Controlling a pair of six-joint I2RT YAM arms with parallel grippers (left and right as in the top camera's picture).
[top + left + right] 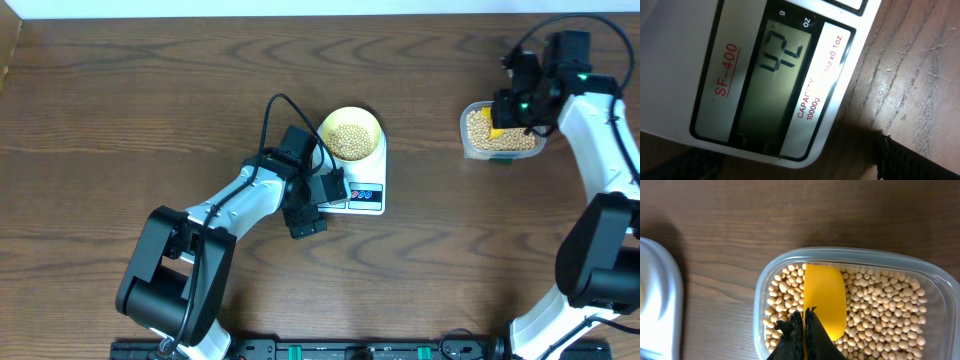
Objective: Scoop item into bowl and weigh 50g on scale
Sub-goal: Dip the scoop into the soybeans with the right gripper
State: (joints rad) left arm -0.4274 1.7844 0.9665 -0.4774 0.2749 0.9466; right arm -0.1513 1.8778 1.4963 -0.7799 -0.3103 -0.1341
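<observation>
The pale yellow bowl [351, 135] holds tan beans [349, 141] and stands on the white scale [362, 197]. My left gripper [318, 198] is open and empty, low at the scale's front left. In the left wrist view its dark fingers [790, 167] show below the scale's grey display [775, 82], which appears to read 42. My right gripper [512, 104] is shut on the handle of the bright yellow scoop [825, 297]. In the right wrist view the fingers [805, 316] hold the scoop down in the beans [885, 315] of the clear tub [850, 255].
The clear tub [503, 140] sits at the far right of the brown wooden table [150, 100]. A white rounded edge [662, 305], seemingly the scale, shows at the left of the right wrist view. A black cable [268, 125] loops above the left arm.
</observation>
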